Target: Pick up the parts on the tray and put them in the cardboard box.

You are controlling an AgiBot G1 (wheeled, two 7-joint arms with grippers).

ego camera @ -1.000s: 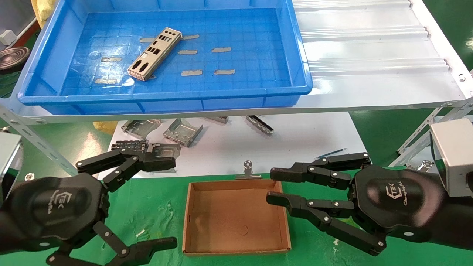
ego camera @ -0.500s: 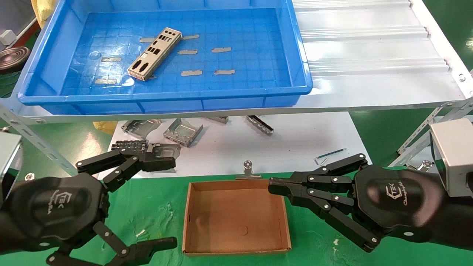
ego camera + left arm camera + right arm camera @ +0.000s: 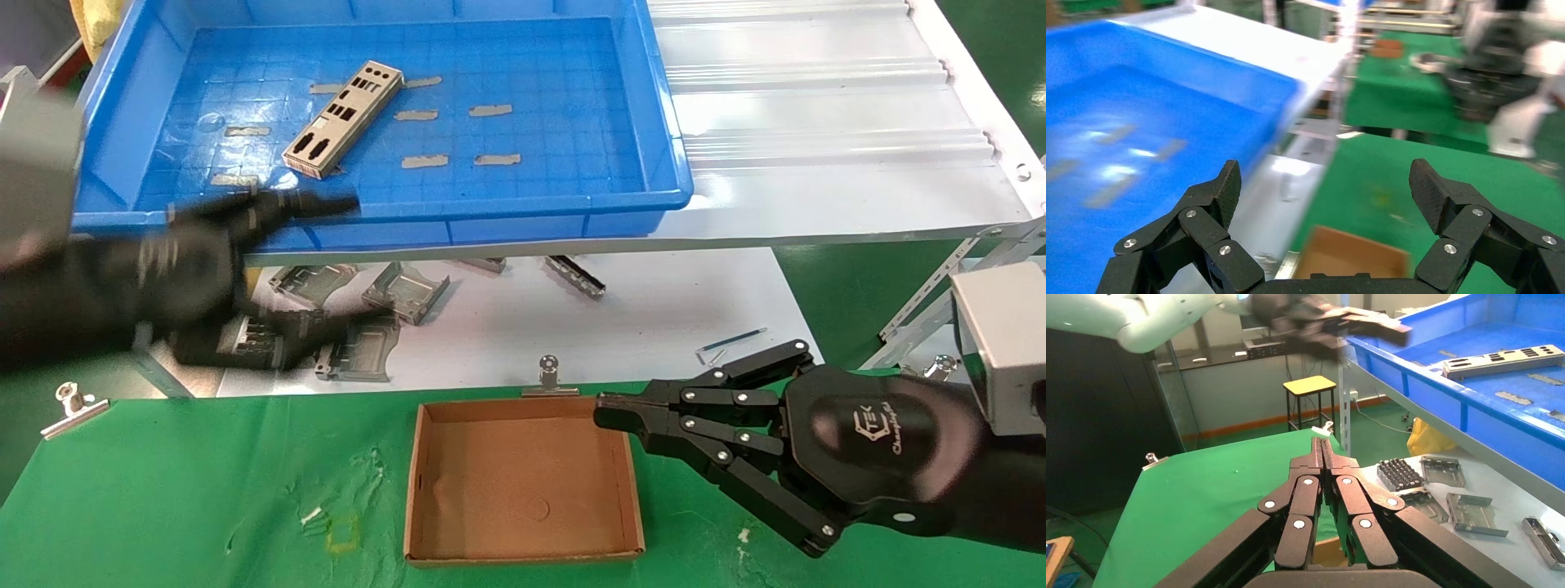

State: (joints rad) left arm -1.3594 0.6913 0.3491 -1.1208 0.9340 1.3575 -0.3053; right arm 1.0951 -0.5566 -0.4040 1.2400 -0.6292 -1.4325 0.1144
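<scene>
At the bottom centre of the head view the cardboard box (image 3: 523, 482) lies on the green desk (image 3: 204, 490), nothing in it, a faint round mark on its floor. Just beside its upper right corner, in the lower right of the frame, the right gripper (image 3: 609, 412) hangs with its jaws pressed together and holding nothing; the right wrist view shows the two fingers (image 3: 1322, 454) meeting at their tips. A metal binder clip (image 3: 549, 377) stands at the box's far wall, and another (image 3: 72, 407) lies at the left edge of the green cloth.

Above the box, in the middle of the frame, a white sheet (image 3: 572, 318) carries several grey folded brackets (image 3: 406, 292) and a small hex key (image 3: 730, 341).

At the middle left the left gripper (image 3: 327, 257) is blurred, in front of the near rim of the tray (image 3: 490, 214). Its jaws are spread wide with nothing between them, as the left wrist view makes plain (image 3: 1324, 190); one finger (image 3: 315, 204) lies across the blue rim and the other reaches over the brackets.

In the upper left of the frame the tray sits on a white shelf (image 3: 817, 122). One part (image 3: 343, 118) lies flat and slanted on the tray's gridded floor, left of centre, apart from the left gripper. Small grey tape strips (image 3: 490, 109) are scattered around it.
</scene>
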